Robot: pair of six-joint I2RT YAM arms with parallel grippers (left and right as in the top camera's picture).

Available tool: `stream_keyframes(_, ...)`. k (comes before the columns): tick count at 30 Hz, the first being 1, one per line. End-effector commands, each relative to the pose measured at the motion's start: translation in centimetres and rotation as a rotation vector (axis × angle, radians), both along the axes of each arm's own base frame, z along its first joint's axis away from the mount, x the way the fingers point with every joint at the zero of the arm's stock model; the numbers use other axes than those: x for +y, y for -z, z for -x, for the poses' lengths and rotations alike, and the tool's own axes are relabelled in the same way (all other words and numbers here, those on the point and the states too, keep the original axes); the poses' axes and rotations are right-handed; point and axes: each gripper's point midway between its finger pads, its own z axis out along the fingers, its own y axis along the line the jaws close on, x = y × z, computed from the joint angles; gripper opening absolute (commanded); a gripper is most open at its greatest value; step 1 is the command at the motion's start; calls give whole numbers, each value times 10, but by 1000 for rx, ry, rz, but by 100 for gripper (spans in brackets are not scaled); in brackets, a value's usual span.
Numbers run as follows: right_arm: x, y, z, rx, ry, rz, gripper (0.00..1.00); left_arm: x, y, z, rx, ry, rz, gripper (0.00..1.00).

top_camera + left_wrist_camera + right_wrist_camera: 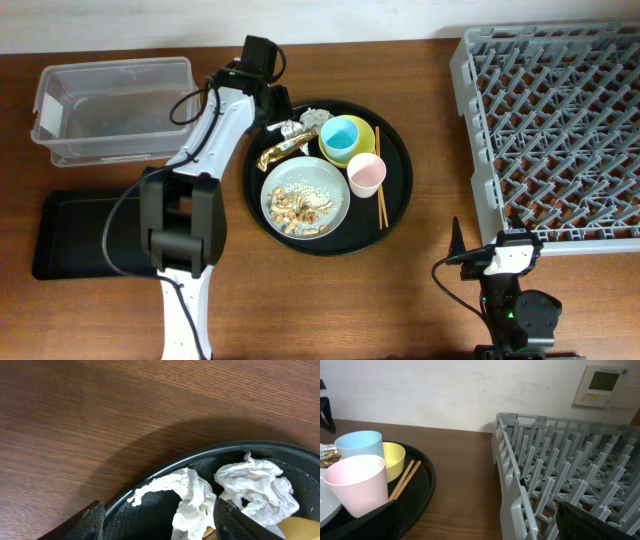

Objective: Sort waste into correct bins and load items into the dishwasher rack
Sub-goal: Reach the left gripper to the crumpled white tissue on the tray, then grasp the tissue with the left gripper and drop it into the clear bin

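My left gripper (277, 106) (160, 527) is open over the far-left rim of the round black tray (400, 165). One wad of crumpled white paper (192, 500) lies between its fingers, and a second wad (260, 482) lies just right of them. In the overhead view the paper (305, 121) sits beside the gold-brown wrapper (280, 150). The grey-green plate (330, 178) holds food scraps (300, 208). The blue cup (347, 135) stands in the yellow bowl (365, 126), with the pink cup (366, 175) next to it. My right gripper (500, 256) (477, 527) is open and empty by the rack (555, 120).
The clear plastic box (110, 108) stands at the far left, with the shallow black tray (80, 235) in front of it. Wooden chopsticks (379, 195) lie on the round tray's right side. The rack's near wall (512, 485) is close to my right fingers.
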Motion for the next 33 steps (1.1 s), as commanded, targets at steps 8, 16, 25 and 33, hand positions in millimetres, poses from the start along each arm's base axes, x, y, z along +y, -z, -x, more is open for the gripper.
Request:
stream_keyframes(8,-2,3,0,5,10,7,98,-33,18,6,8,-52,-24,62)
stream_keyframes(16,-2,3,0,5,10,7,98,-25,19,5,5,-141,-23,56)
stream_keyframes(25,-2,3,0,5,10,7,99,-23,21,6,7,-143,-34,46)
stream_keyframes(33,-2,3,0,5,10,7,98,-21,52,11,62,-147,-60,40)
